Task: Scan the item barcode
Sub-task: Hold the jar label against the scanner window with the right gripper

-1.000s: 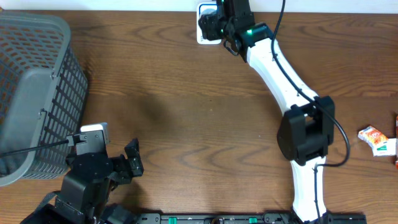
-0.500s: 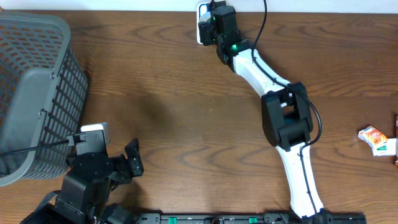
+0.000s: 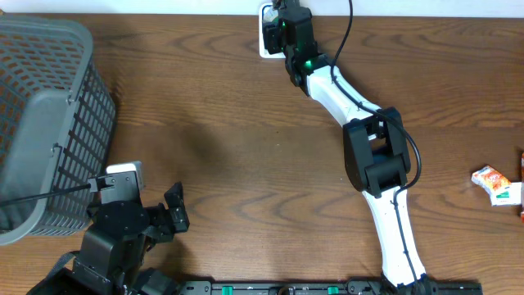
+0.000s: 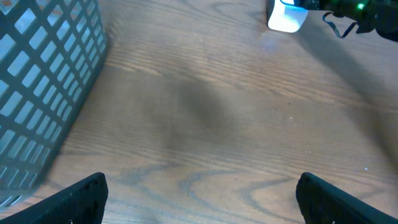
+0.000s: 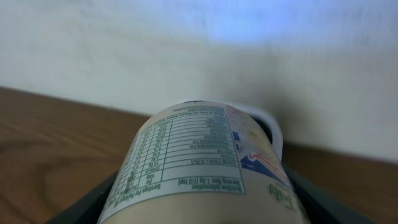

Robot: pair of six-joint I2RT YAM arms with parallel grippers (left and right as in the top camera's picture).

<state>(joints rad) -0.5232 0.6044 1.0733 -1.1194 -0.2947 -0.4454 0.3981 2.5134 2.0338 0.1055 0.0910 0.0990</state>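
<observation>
While the right gripper has its jaws clamped on a round container, with a dark finger on each side of it, the left gripper just sits with its jaws wide apart and nothing between them. The container lies on its side in the grip. Its nutrition table faces the wrist cam, and there's a bit of red and blue print off to the right. Just past its far end is the white scanner, sitting at the far edge of the table against a pale wall. From overhead the right arm is stretched all the way out there, and the container itself is hidden under the wrist. The left gripper is down in the near left corner, beside a grey mesh basket. There are a couple of snack packets over at the right edge, well apart from everything else.
</observation>
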